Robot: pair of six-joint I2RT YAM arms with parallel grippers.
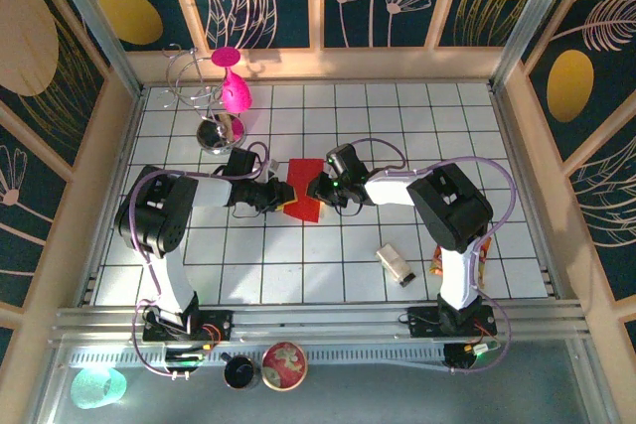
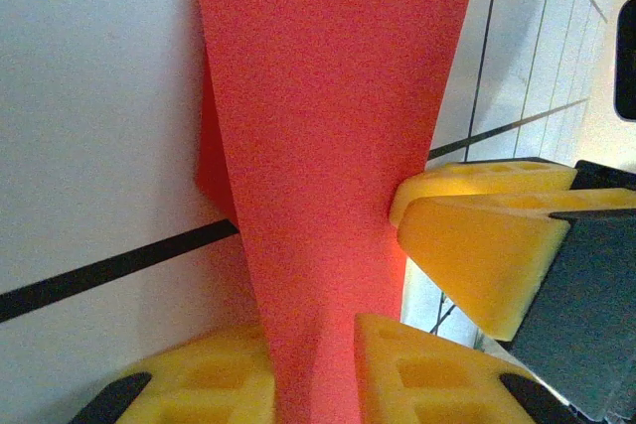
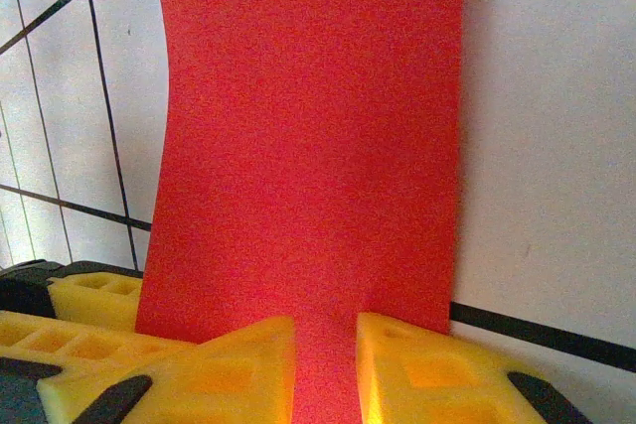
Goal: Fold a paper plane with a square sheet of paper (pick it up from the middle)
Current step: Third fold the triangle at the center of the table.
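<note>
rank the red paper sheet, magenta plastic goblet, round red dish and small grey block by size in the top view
1. red paper sheet, largest
2. round red dish and magenta plastic goblet: look about alike, and the goblet stands nearer the camera, so unranked
3. small grey block, smallest

Left fingers (image 2: 209, 384) and right fingers (image 3: 427, 374) face each other, both pairs clamped narrow
</note>
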